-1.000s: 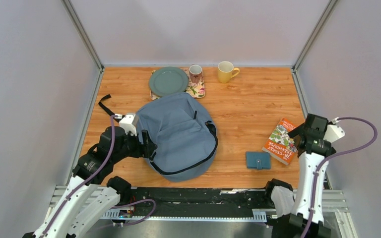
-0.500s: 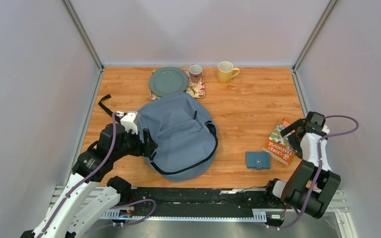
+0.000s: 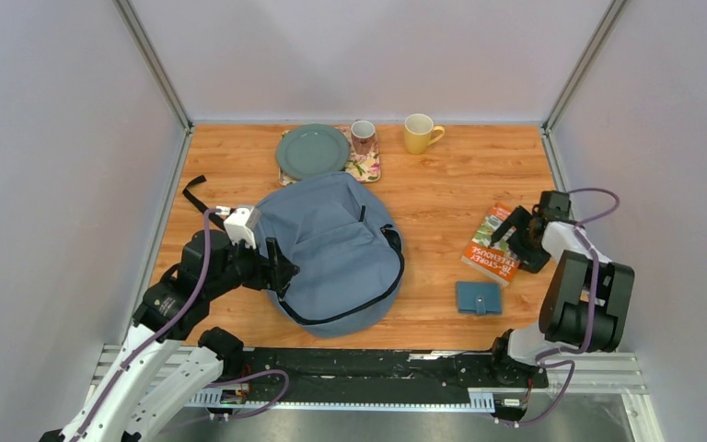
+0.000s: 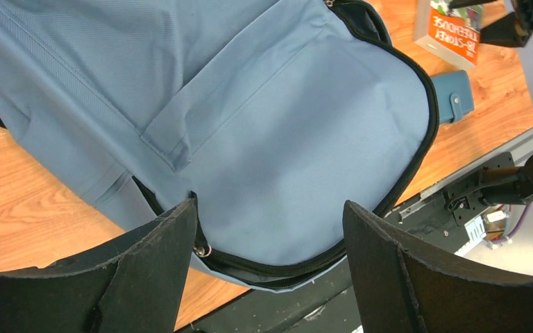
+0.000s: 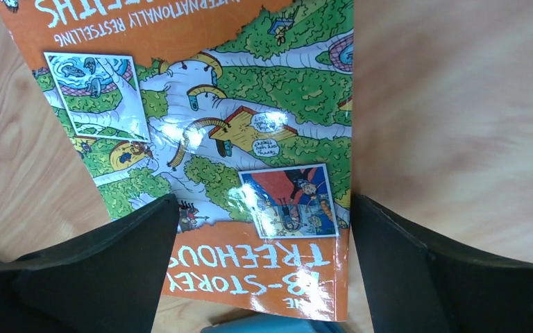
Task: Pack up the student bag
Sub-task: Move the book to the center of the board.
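Right arm has folded in toward the middle of the table [image 3: 442, 184], and the book [image 3: 490, 247] has slid left, away from the near edge. The right gripper [image 3: 515, 238] sits over the book's right side, with the wallet [image 3: 478, 297] just nearer. The bag [image 3: 336, 249] lies flat left of centre, the left gripper [image 3: 276, 269] at its left edge.

Left wrist: jaws spread wide over the bag's blue fabric and black zip [image 4: 277, 269], gripping nothing.

Right wrist: jaws equally wide, straddling the book's title end, not closed on it.

Table [image 3: 451, 184] with student bag [image 3: 331, 249], book [image 3: 492, 244], maybe wallet [image 3: 479, 297]
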